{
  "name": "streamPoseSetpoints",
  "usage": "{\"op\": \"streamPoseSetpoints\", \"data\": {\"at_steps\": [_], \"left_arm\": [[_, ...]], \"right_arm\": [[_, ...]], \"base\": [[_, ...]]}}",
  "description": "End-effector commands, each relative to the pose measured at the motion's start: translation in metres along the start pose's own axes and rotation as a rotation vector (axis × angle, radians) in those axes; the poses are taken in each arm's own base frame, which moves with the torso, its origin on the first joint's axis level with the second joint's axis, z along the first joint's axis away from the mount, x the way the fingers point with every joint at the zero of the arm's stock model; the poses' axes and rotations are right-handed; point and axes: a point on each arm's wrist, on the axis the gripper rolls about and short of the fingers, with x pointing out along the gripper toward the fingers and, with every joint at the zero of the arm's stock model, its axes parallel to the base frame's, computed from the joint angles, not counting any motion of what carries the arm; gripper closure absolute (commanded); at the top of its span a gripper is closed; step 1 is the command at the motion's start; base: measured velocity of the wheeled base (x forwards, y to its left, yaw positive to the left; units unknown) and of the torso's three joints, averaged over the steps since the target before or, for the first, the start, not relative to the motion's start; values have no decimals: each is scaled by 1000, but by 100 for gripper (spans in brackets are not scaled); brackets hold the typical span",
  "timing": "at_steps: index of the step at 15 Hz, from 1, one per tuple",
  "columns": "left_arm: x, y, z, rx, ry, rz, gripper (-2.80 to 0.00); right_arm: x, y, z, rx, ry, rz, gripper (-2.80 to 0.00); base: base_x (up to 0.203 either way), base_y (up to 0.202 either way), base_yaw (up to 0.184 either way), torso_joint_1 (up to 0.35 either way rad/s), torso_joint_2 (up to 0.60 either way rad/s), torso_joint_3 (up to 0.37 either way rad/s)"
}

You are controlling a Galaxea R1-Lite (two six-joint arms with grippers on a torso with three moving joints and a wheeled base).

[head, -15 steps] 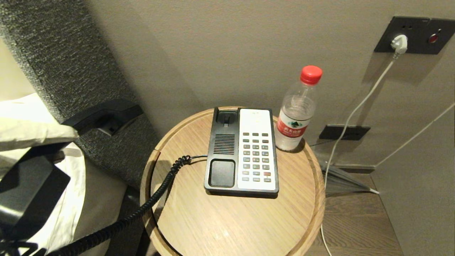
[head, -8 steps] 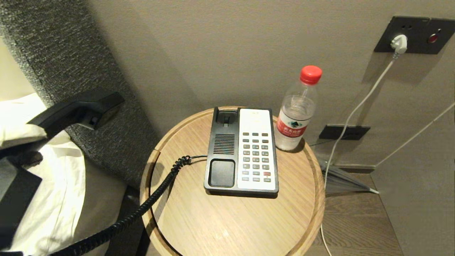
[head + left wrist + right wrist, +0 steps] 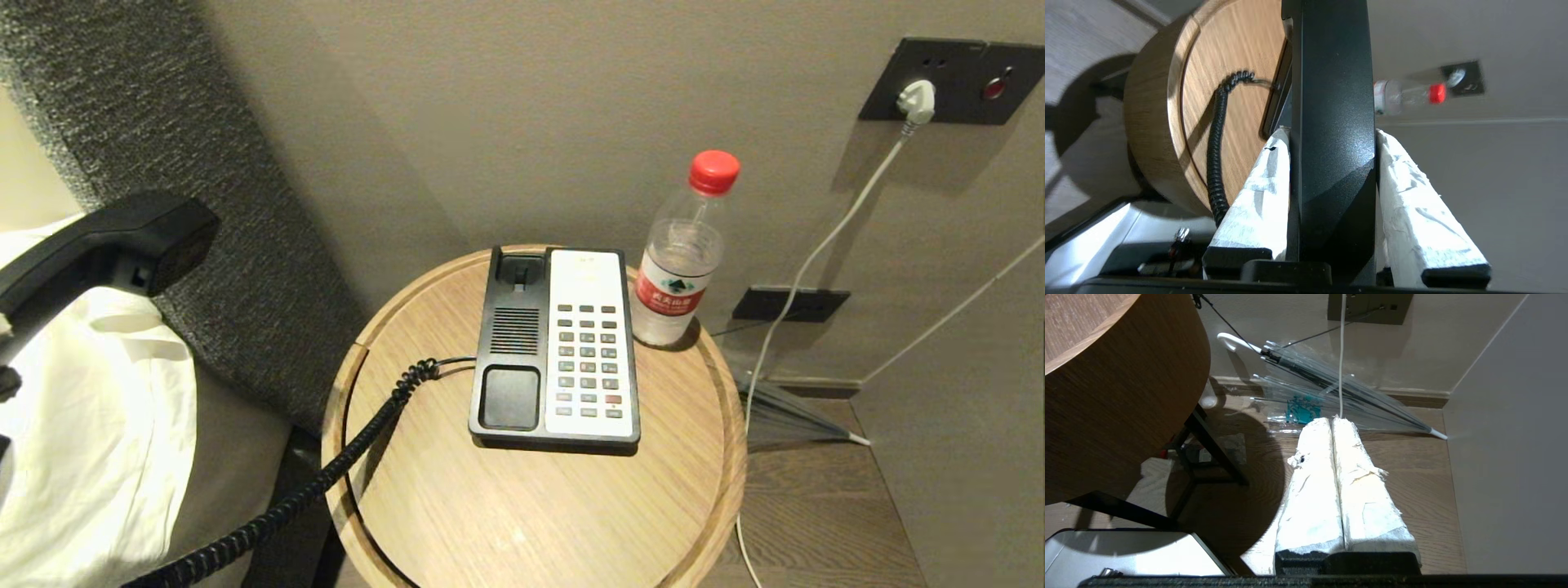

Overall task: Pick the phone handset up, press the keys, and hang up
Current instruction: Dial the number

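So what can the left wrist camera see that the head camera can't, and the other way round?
Only the left wrist view shows the left gripper, its white-wrapped jaws clamped on the phone handset. Only the head view shows the phone base's keypad and the empty cradle. Both show the handset, coiled cord, round wooden table and red-capped water bottle.

A: What differs from a second ago?
B: The handset (image 3: 106, 245), clamped in the left gripper (image 3: 1333, 134), sits higher and farther left, away from the table.
A: And the arm?
B: Its dark body has left the head view; the cord (image 3: 326, 478) stretches straighter.
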Motion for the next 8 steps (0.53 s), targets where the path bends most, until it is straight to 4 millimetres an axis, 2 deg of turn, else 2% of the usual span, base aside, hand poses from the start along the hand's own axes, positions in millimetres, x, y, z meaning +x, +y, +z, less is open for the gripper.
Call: {"op": "streamPoseSetpoints", "data": {"at_steps": [1,4,8], "left_arm": [[-8,2,-2,-11,-7,-24,0],[-7,4,-4,-14,0,-37,0],[-16,7,-7,-9,19,-79,0]], "right_arm": [[-1,0,0,-1,-10,-1,0],[-1,0,0,-1,-11,0,0],[-1,0,0,-1,-11,0,0]], "base": [[0,0,0,0,0,0],[0,0,0,0,0,0],[0,0,0,0,0,0]]}}
